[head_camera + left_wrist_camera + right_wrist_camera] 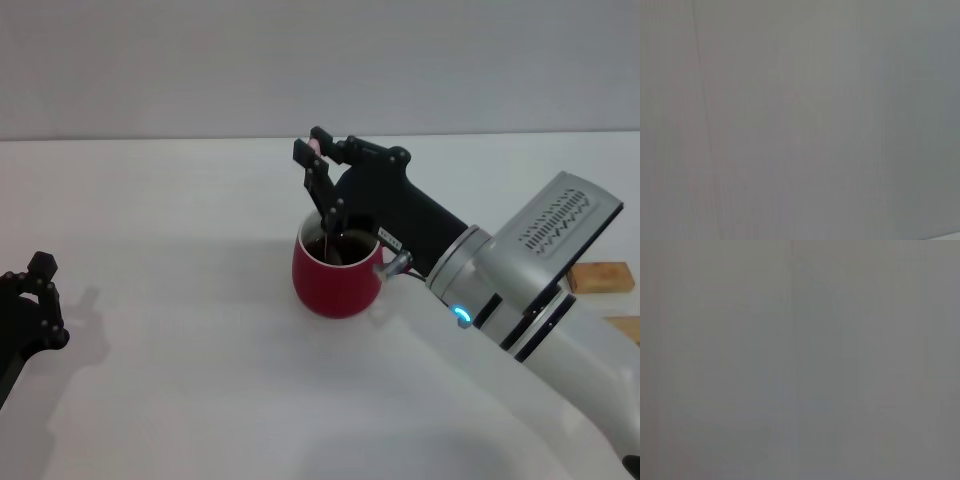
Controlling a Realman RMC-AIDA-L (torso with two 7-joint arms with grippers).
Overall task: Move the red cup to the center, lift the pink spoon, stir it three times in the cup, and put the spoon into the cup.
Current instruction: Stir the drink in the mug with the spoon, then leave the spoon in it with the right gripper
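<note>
The red cup [335,277] stands upright on the white table [180,200] near the middle of the head view. My right gripper [313,147] hovers just above the cup's far rim, shut on the pink spoon [315,146]. Only the spoon's pink end shows between the fingers; a thin dark shaft slants down from there into the cup's mouth. My left gripper [35,295] hovers above the table's left edge, far from the cup. Both wrist views show only a plain grey surface.
Two tan wooden blocks [600,277] lie at the right edge, behind my right forearm. The right arm reaches in across the right front part of the table. Bare white tabletop lies between the cup and the left gripper.
</note>
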